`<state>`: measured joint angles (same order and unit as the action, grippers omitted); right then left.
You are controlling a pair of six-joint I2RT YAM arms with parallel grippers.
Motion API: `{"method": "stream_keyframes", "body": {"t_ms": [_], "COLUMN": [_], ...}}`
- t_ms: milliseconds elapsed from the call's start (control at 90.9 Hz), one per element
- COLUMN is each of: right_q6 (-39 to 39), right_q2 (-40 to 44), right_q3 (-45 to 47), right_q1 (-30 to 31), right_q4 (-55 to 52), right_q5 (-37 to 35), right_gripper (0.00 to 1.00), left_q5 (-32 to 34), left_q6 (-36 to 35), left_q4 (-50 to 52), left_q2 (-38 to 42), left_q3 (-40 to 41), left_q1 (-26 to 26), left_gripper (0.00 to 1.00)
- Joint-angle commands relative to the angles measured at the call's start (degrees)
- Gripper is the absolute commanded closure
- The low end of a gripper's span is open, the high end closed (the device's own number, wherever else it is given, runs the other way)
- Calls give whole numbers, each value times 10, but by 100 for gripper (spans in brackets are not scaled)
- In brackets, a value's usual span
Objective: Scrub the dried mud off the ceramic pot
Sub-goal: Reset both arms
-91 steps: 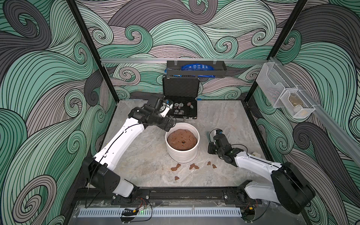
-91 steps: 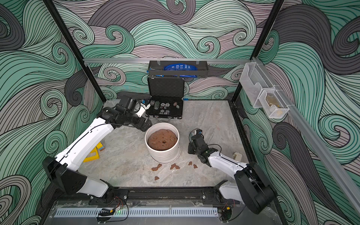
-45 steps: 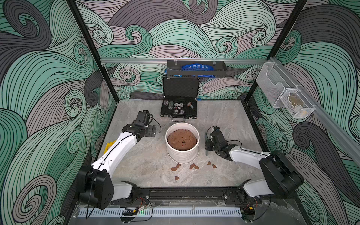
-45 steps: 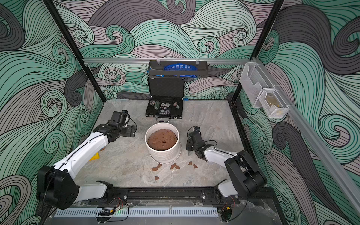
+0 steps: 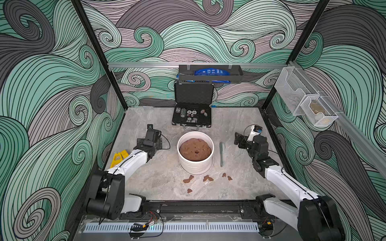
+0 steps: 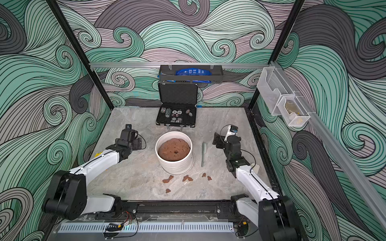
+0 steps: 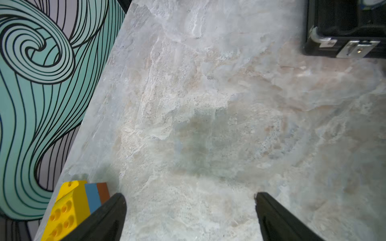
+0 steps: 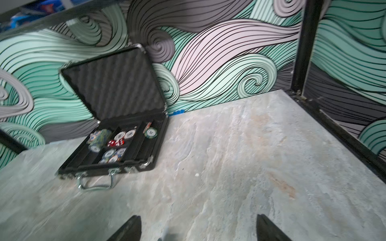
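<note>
The ceramic pot [image 5: 196, 167] [image 6: 177, 168] is white and ribbed. It stands mid-table, filled with a brown soil mound. Several lumps of dried mud [image 5: 188, 179] [image 6: 167, 179] lie on the table in front of it; none shows on the visible pot wall. A grey-green brush [image 5: 221, 154] [image 6: 203, 154] lies flat just right of the pot, touched by nothing. My left gripper [image 5: 154, 135] [image 7: 188, 200] hovers left of the pot, open and empty over bare table. My right gripper [image 5: 239, 139] [image 8: 196, 225] stands right of the brush, open and empty.
An open black case [image 5: 192, 116] [image 8: 117, 144] with poker chips sits behind the pot at the back wall. A yellow toy block [image 5: 119, 157] [image 7: 69, 206] lies by the left wall. A dark shelf [image 5: 210, 76] hangs on the back wall, and clear bins [image 5: 302, 104] hang on the right wall.
My right gripper has opened and drawn away to the right, and the brush now lies on the table. The left arm has pulled back from the pot's far rim to the left.
</note>
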<state>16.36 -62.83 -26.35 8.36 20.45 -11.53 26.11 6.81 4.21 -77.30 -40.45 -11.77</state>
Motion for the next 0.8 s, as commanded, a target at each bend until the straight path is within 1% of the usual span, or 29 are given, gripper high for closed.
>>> {"method": "stream_keyframes", "body": {"t_ms": [0,55,165,264,330,363,396,418,451,495,517,583,671,748,793], "right_q6": [-62,-75,-86,-114,-124,-112,-97,-95,-94,-115,-129,-142,-146,-143,-143], "right_q2": [-29,-40,-81,-132,-165,-169,-171,-181,-200,-230,-236,-255,-281,-267,-267], "right_q3": [38,54,89,124,150,138,118,112,121,143,145,136,160,150,150], "right_q1": [-30,-46,-72,-74,-75,-82,-89,-94,-95,-91,-87,-66,-60,-62,-61], "right_q4": [135,178,285,382,479,469,423,412,451,550,563,540,635,589,588], "right_q5": [-18,-26,-14,2,8,28,52,69,85,117,127,105,90,89,88], "right_gripper": [1,1,1,1,1,1,1,1,1,1,1,1,1,1,1], "left_q5": [-38,-47,-57,-55,-55,-52,-52,-52,-51,-49,-51,-55,-95,-106,-113], "left_q6": [-42,-55,-62,-73,-82,-84,-88,-90,-90,-87,-86,-87,-84,-86,-88], "left_q4": [-138,-159,-192,-215,-241,-256,-260,-260,-259,-259,-258,-258,-243,-232,-229], "left_q2": [-11,-20,-39,-69,-81,-86,-86,-86,-87,-87,-87,-92,-100,-101,-100], "left_q3": [16,23,30,35,45,48,49,49,48,48,48,44,31,25,24], "left_q1": [8,9,11,13,15,16,16,17,19,23,25,31,49,53,54], "left_gripper": [1,1,1,1,1,1,1,1,1,1,1,1,1,1,1]}}
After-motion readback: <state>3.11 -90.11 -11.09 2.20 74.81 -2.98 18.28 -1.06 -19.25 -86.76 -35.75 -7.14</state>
